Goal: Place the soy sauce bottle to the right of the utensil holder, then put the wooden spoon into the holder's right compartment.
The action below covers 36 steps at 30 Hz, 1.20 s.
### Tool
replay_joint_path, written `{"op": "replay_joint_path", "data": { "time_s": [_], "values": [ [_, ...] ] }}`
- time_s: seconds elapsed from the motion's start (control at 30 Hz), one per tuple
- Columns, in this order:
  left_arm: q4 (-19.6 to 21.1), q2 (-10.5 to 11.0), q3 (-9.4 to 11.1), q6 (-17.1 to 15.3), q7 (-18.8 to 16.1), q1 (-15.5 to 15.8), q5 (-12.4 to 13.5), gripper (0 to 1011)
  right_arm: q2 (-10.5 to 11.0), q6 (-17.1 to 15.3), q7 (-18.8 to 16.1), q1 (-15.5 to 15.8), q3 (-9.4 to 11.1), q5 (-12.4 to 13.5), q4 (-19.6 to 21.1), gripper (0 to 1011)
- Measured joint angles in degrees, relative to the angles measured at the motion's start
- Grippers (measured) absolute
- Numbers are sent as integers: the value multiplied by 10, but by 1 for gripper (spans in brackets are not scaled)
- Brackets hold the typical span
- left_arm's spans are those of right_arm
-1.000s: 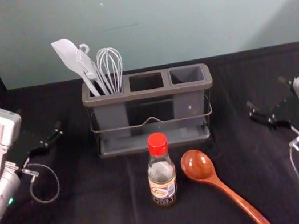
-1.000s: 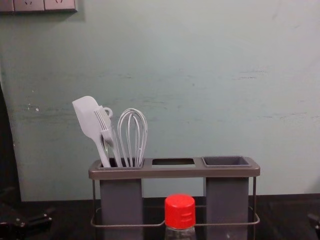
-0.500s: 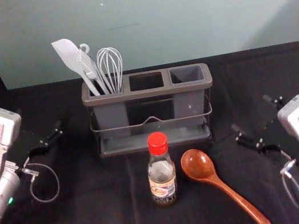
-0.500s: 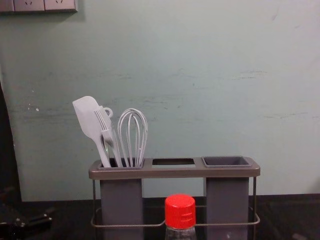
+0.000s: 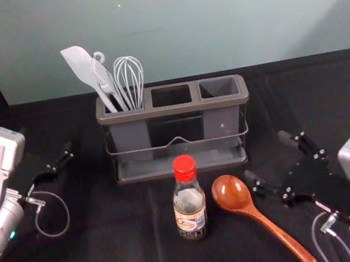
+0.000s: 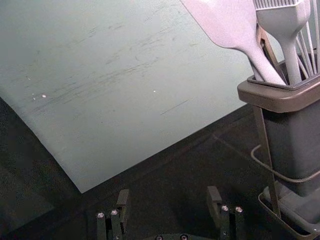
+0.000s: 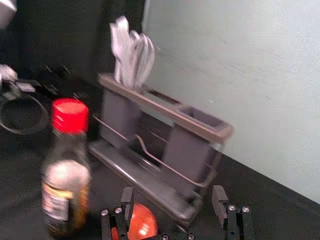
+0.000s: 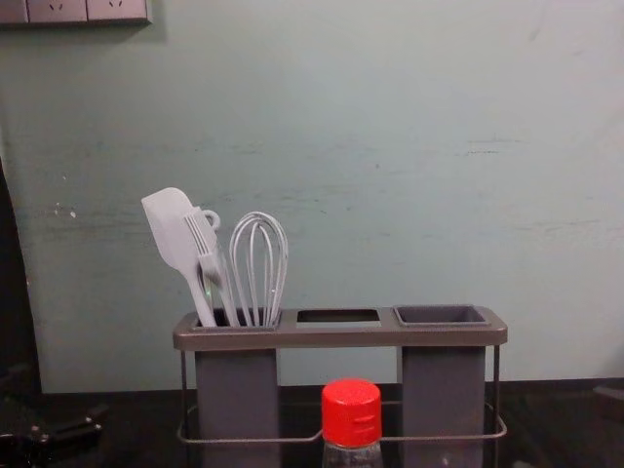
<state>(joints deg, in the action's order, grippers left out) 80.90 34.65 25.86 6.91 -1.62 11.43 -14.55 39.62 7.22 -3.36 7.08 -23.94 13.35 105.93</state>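
Before the holder (image 5: 174,109), the wooden spoon (image 5: 232,193) lies between bottle (image 5: 188,200) and right gripper (image 5: 265,154).

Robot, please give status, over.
Right gripper open, empty. Left gripper open, left of holder. Soy sauce bottle upright before holder. Wooden spoon between bottle and right gripper, maybe obstructing.

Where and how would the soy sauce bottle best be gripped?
The soy sauce bottle stands upright, so likely grip its rounded body below the narrowing neck, the right gripper coming from the robot's right, above the wooden spoon, whose bowl lies close on that side.
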Motion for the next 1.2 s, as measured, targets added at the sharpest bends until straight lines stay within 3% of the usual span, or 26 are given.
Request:
{"op": "replay_joint_path", "data": {
  "time_s": [0.23, 0.4, 0.63, 1.0, 1.2],
  "values": [
    [0, 0, 0, 0, 0, 0, 0, 1000, -1, 37, -80, 4, 10, 75, 4, 1002],
    [0, 0, 0, 0, 0, 0, 0, 1000, -10, 41, -118, -1, 4, 95, 3, 1002],
    [0, 0, 0, 0, 0, 0, 0, 1000, -31, 31, -140, -16, -12, 89, -1, 1003],
    [0, 0, 0, 0, 0, 0, 0, 1000, -98, -9, -179, -84, -41, 87, -49, 1003],
    [0, 0, 0, 0, 0, 0, 0, 1000, -122, -12, -187, -97, -45, 77, -66, 1002]
  ]
}}
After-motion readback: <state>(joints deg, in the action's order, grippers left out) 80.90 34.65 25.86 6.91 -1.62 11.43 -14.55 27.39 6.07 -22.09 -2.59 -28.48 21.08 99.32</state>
